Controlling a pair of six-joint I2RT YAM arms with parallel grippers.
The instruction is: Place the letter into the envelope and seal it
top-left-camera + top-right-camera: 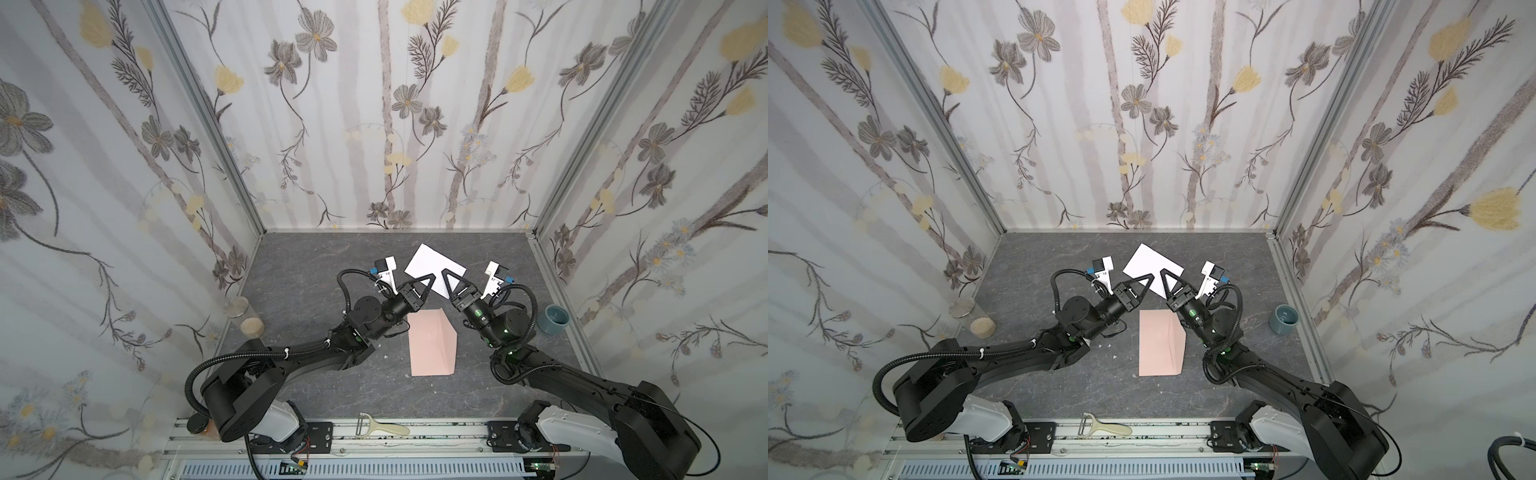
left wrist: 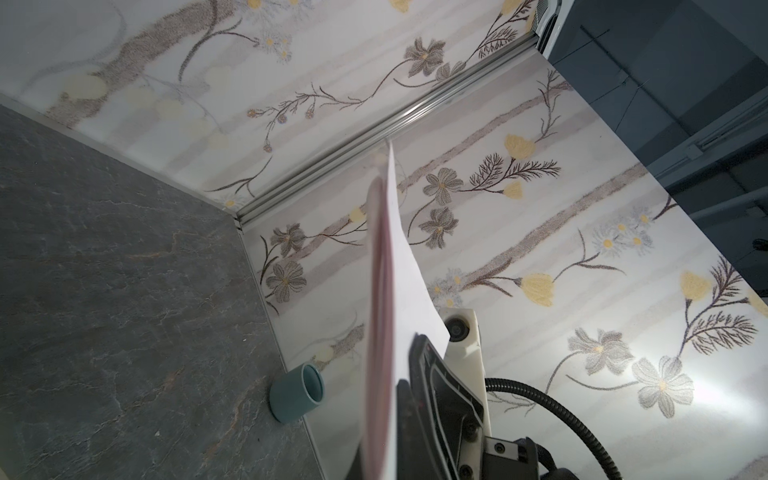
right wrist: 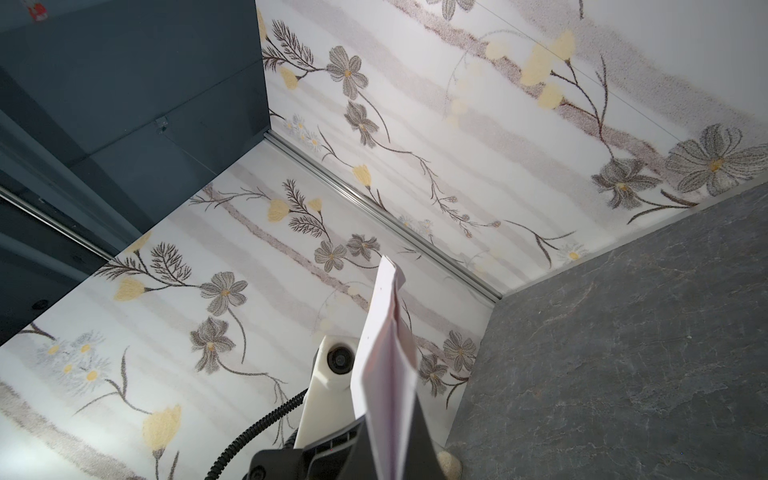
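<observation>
The letter (image 1: 432,261) (image 1: 1151,262), a white sheet, is held tilted above the back of the table. My left gripper (image 1: 430,277) (image 1: 1147,278) is shut on its near left edge. Close beside it, my right gripper (image 1: 444,272) (image 1: 1163,272) is shut on its near right edge. Both wrist views show the letter (image 2: 405,286) (image 3: 384,345) edge-on, rising from between the jaws of the left gripper (image 2: 380,457) and the right gripper (image 3: 392,453). The envelope (image 1: 430,347) (image 1: 1160,347), pale pink, lies flat on the table just in front of both grippers, untouched.
A teal cup (image 1: 557,319) (image 2: 297,392) stands by the right wall. A clear jar stands by the left wall. A peeler (image 1: 382,426) lies on the front rail. The dark marbled table (image 1: 316,266) is walled on three sides.
</observation>
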